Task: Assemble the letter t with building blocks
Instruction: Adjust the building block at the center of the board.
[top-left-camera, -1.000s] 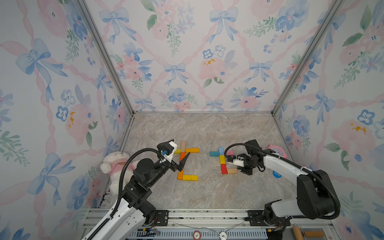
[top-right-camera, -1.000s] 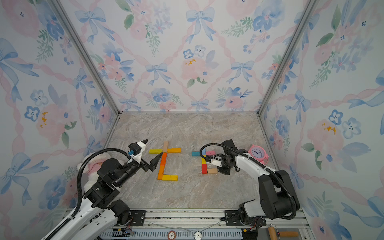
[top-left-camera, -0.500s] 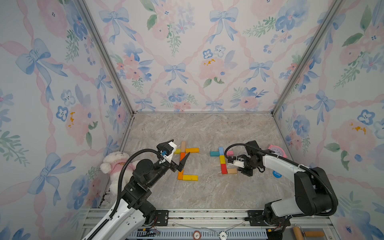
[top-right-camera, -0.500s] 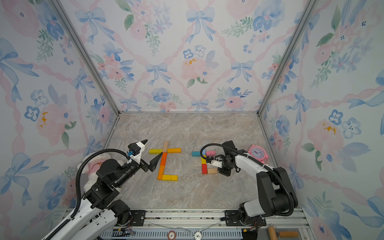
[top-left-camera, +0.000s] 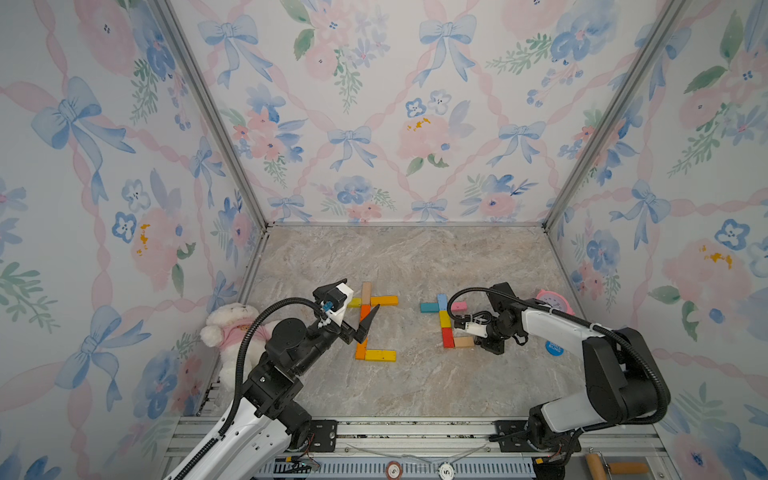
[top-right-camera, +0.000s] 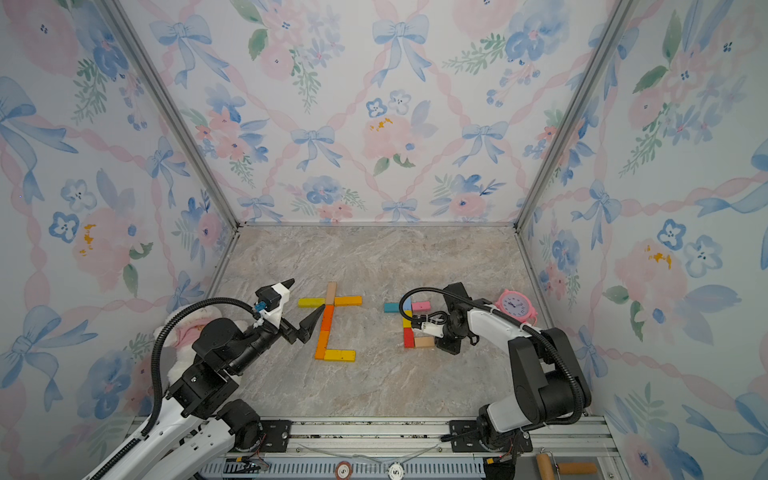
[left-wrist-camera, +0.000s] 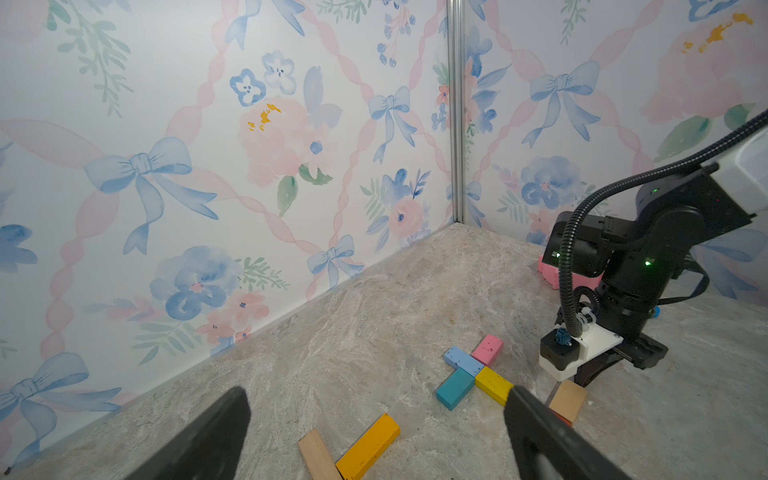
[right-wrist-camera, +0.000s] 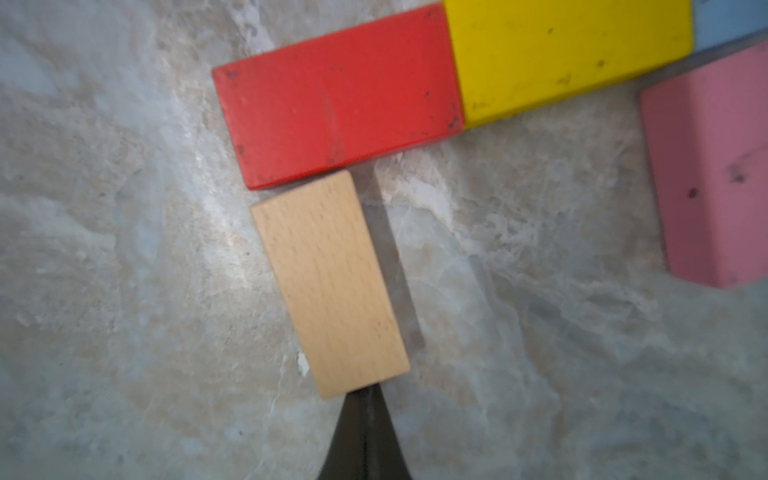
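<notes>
Two groups of building blocks lie flat on the marble floor in both top views. The left group has a tan block (top-left-camera: 366, 292), a yellow one (top-left-camera: 354, 302), an amber one (top-left-camera: 384, 300), a long orange stem (top-left-camera: 363, 328) and a yellow foot (top-left-camera: 380, 355). The right group has teal (top-left-camera: 429, 307), blue (top-left-camera: 442, 301), pink (top-left-camera: 459, 306), yellow (top-left-camera: 444, 319), red (top-left-camera: 448, 337) and peach (top-left-camera: 464, 342) blocks. My left gripper (top-left-camera: 362, 293) hovers open and empty over the left group. My right gripper (right-wrist-camera: 363, 399) is shut, its tip against the end of the peach block (right-wrist-camera: 328, 282), which lies beside the red block (right-wrist-camera: 336, 95).
A pink alarm clock (top-left-camera: 555, 301) stands by the right wall behind my right arm. A blue round disc (top-left-camera: 554, 347) lies under that arm. A white plush bunny (top-left-camera: 232, 328) sits against the left wall. Floral walls close in three sides.
</notes>
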